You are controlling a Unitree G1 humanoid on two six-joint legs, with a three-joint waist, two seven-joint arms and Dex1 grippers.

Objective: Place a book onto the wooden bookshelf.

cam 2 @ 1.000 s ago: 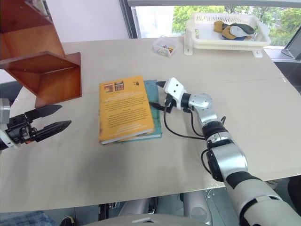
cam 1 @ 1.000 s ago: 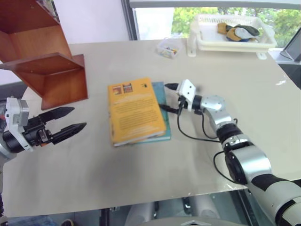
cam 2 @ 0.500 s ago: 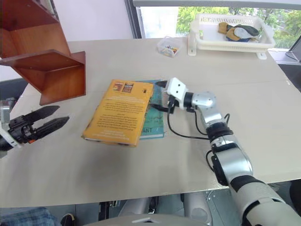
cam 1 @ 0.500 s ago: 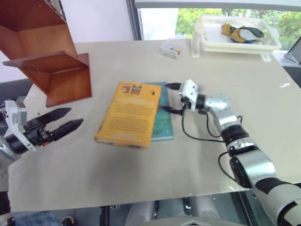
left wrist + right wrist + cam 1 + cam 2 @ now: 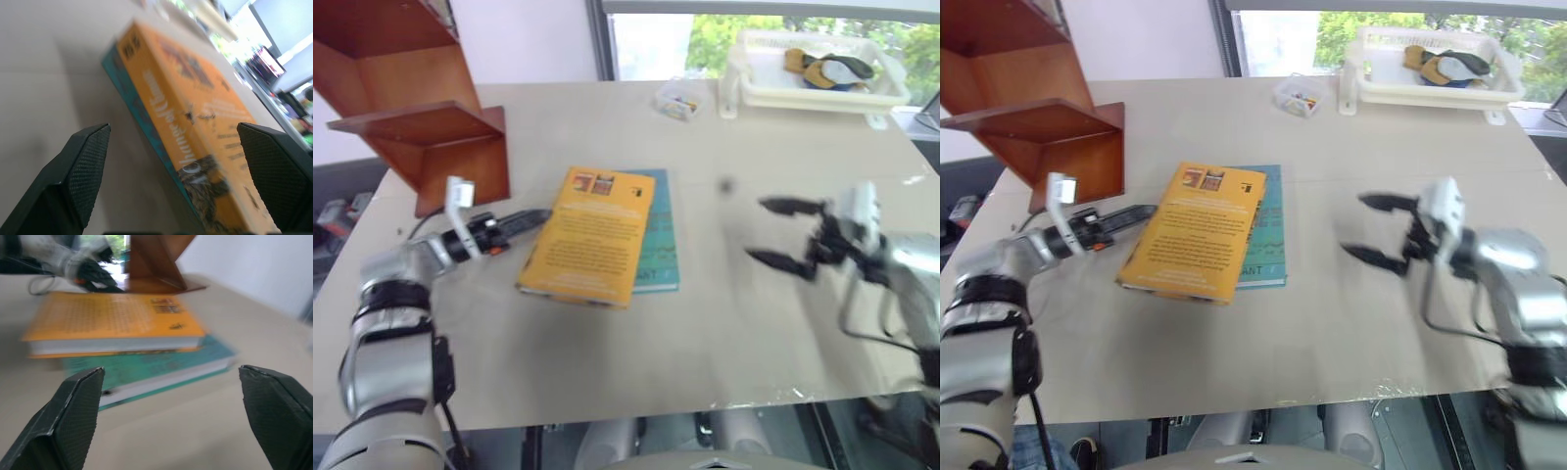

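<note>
Book (image 5: 595,233) lies just beside spread left gripper (image 5: 530,220), seemingly untouched; right gripper (image 5: 781,234) gapes apart.

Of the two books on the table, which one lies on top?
The orange-yellow book lies on top, skewed across the thinner teal book, which shows along its right side.

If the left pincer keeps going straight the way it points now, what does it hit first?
Most likely the book: the open left pincer points at its yellow spine, close beside it, with the teal book underneath.
</note>
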